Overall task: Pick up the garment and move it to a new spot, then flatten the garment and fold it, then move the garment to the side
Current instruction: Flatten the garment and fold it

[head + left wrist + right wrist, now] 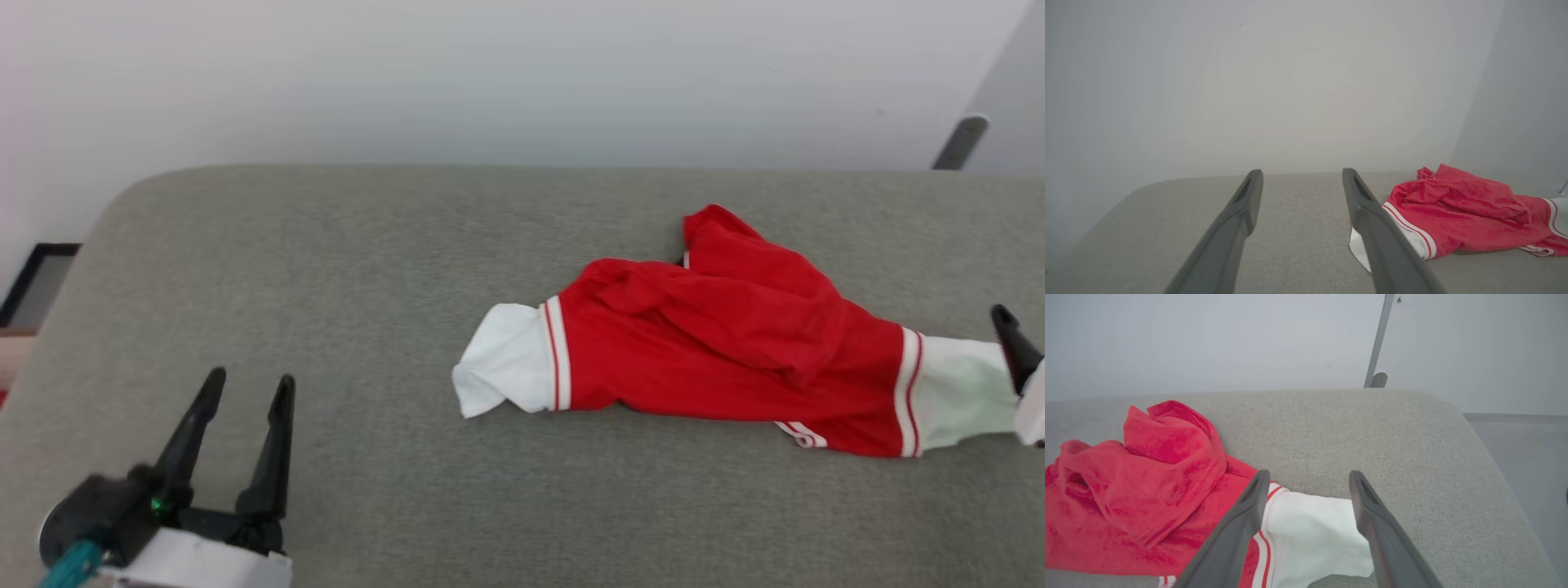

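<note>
Right fingers (pixel 1249 506) apart, astride white sleeve (pixel 1314 526), nothing clamped. Shirt (pixel 1139 477) bunched on tabletop (pixel 1372 428) left of them; sleeve end looks handy for spreading. Left fingers (pixel 273 445) apart, idle, shirt well right.

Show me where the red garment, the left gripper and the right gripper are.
garment (pixel 735 343), head view, red body fabric.
left gripper (pixel 251 377), head view, midway between its fingertips.
right gripper (pixel 1308 475), right wrist view, midway between its fingertips.
</note>
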### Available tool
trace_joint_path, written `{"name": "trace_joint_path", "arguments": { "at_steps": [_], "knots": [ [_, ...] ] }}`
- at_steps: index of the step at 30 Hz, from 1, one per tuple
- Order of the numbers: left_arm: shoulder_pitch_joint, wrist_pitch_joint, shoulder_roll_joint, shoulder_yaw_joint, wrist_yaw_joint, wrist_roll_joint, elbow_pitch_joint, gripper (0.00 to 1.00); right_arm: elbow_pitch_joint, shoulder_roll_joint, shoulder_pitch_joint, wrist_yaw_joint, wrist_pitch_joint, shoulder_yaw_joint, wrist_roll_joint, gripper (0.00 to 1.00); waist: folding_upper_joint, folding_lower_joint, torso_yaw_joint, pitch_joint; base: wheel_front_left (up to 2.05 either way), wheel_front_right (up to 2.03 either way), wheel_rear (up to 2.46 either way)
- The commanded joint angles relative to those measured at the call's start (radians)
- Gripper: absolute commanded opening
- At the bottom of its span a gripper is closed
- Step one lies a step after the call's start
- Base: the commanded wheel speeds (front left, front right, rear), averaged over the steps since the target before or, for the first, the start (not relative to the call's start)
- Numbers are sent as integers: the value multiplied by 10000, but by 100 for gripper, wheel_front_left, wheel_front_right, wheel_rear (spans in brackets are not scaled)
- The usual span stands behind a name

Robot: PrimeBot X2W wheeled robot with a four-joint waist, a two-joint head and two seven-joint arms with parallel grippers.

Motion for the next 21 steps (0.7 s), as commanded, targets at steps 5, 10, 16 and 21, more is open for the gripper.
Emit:
{"name": "trace_joint_path", "arguments": {
  "at_steps": [5, 10, 16, 21],
  "knots": [
    [-413, 694, 492, -632, -36, -668, -263, 100, -1134, 590, 775, -3, -1125, 13, -99, 100, 0, 0, -641, 140, 0, 0, 0],
    [-791, 1550, 1242, -1374, -36, -1237, -442, 100, -2098, 1300, 1359, -3, -1992, -12, -278, 100, 0, 0, -1058, 310, 0, 0, 0],
    [-1640, 3252, 2043, -2056, -36, -2462, -61, 100, -2990, 1948, 1821, -3, -2278, -129, -355, 100, 0, 0, -1460, 559, 0, 0, 0],
    [-2734, 5109, 2377, -2340, -36, -3713, 735, 100, -3502, 2209, 1889, -3, -2211, -131, -350, 100, 0, 0, -1716, 799, 0, 0, 0]
  ]
}}
